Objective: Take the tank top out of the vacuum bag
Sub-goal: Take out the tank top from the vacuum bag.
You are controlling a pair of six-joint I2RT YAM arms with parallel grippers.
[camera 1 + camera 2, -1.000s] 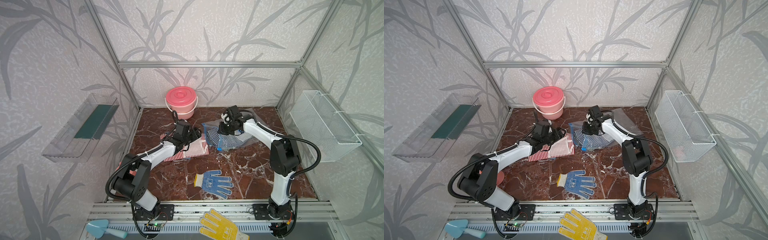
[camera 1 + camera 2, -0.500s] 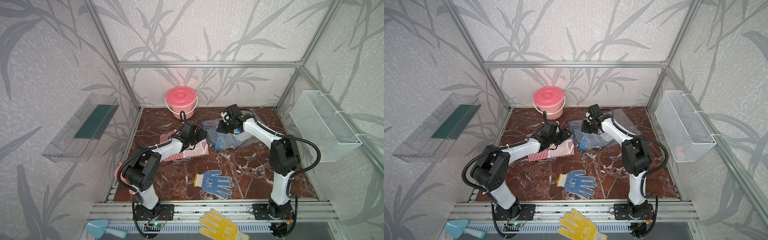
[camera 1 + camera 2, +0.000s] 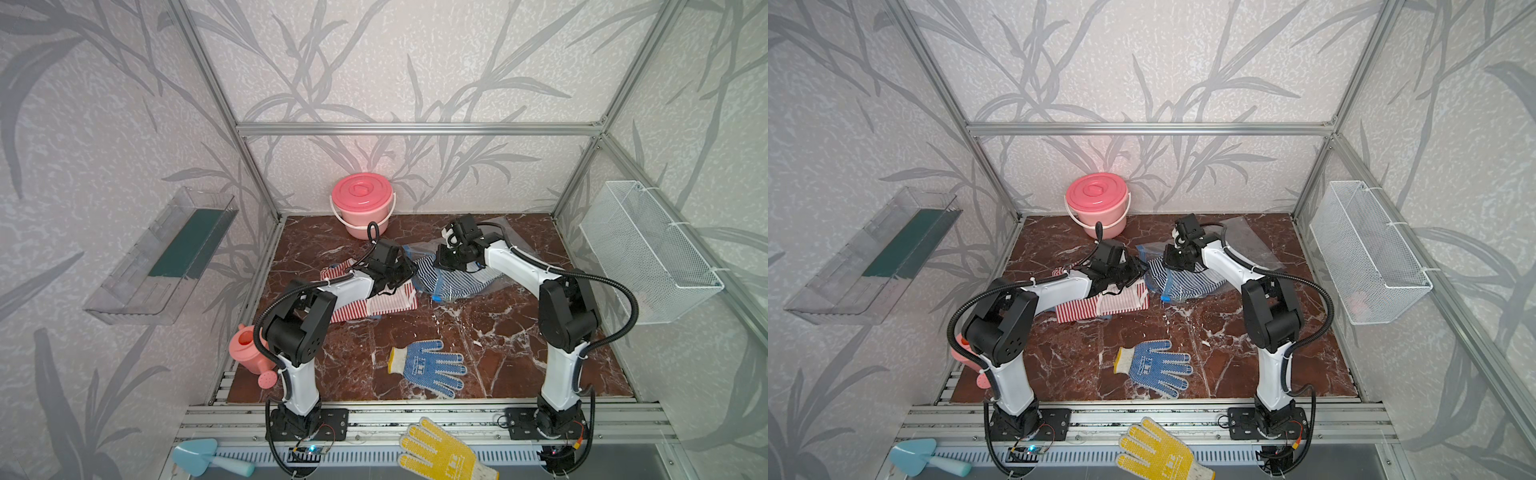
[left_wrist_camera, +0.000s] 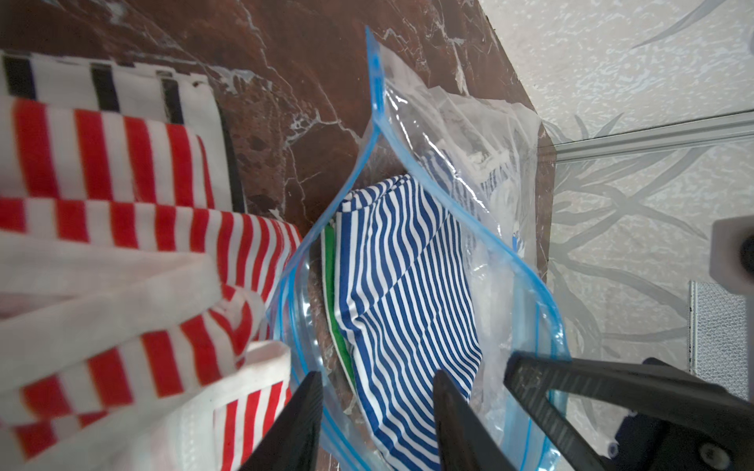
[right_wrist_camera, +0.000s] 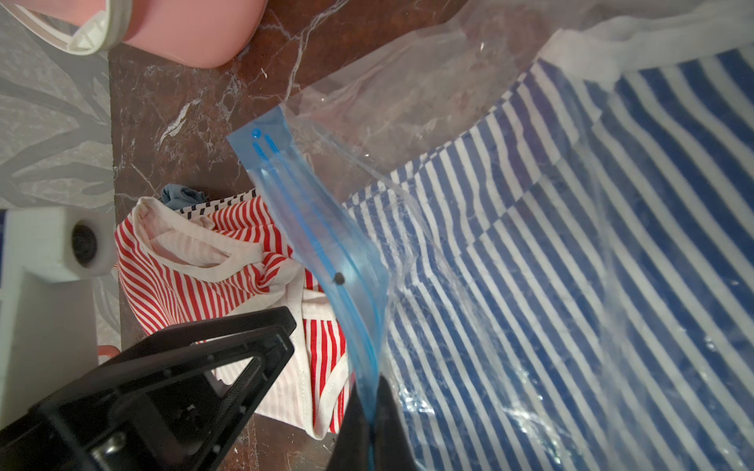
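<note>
One second on, left end effector (image 4: 375,379) has reached the vacuum bag (image 4: 489,171).

Left arm (image 3: 349,286) and right arm (image 3: 511,262) stretch forward, left claw (image 4: 377,377) parted, right claw (image 5: 369,393) pinched tight.

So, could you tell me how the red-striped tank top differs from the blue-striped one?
The red-striped tank top has red and white stripes; the blue-striped tank top has blue and white. The red-striped top lies bare on the table, outside the vacuum bag; the blue-striped one sits inside its open mouth. Both are striped with white trim.
</note>
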